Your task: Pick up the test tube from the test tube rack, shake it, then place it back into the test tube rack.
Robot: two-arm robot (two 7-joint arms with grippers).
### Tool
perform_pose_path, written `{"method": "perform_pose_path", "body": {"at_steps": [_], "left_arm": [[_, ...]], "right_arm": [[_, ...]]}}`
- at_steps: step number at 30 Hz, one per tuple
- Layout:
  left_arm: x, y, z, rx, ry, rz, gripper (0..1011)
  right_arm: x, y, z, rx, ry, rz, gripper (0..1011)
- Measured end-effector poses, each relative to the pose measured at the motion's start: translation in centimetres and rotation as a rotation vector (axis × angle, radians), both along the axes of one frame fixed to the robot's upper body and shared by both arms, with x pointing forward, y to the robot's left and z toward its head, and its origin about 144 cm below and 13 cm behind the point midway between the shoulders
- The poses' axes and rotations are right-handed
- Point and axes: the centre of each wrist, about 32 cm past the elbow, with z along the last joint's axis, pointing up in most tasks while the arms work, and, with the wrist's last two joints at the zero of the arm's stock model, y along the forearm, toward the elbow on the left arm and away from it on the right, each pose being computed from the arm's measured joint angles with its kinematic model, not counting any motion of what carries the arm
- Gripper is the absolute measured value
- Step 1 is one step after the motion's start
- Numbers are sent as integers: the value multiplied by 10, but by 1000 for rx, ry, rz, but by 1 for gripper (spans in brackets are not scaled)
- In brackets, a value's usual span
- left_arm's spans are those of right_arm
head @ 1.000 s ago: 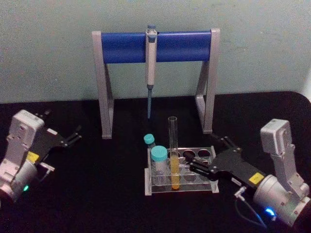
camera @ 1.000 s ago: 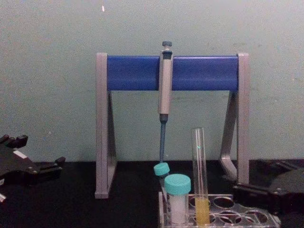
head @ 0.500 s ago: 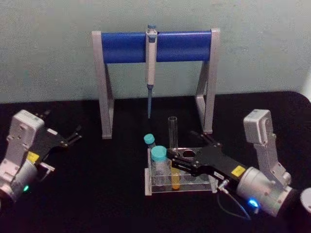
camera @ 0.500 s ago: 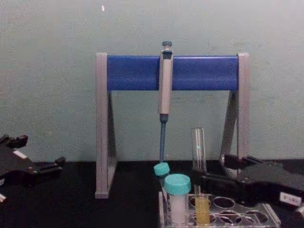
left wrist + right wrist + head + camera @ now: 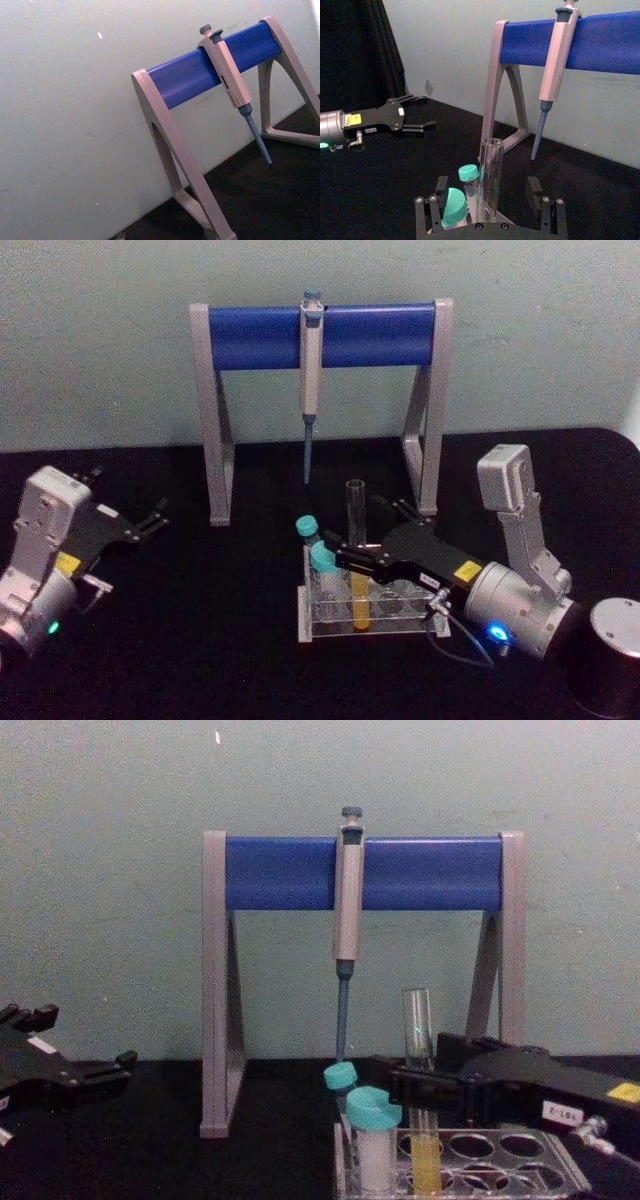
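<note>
Black tabletop [image 5: 220,640], pipette stand [image 5: 260,335] beyond: I hold the right gripper [image 5: 360,535], fingers spread, astride the test tube [image 5: 354,502] standing upright in the test tube rack [image 5: 410,626], judging a centred, gentle pinch and straight lift best, while the left gripper [image 5: 155,520] idles at left, fingers parted.

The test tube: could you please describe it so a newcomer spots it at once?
Before the grey-and-blue pipette stand sits a clear test tube rack. The test tube stands upright in it, between the open fingers of the right gripper; the left gripper sits far left. Unlike the short teal-capped vials beside it, it is tall, uncapped, holding yellow liquid.
</note>
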Motion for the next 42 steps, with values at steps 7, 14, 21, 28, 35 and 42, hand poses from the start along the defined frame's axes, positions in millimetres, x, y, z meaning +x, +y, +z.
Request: {"method": "perform_pose_path", "body": {"at_steps": [7,14,21,28,35,42], "left_arm": [[0,0,0,0,0,0,1001],[0,0,0,0,0,0,1001],[0,0,0,0,0,0,1001],[0,0,0,0,0,0,1001],[0,0,0,0,0,0,1001],[0,0,0,0,0,0,1001]], "right_arm": [[6,2,-2,2,10,8,1000],[8,2,-3,5,8,17,1000],[8,2,-3,4,8,17,1000],[7,2,-3,4,7,16,952],[7,2,-3,4,7,14,785],[7,2,-3,4,7,13,561]]}}
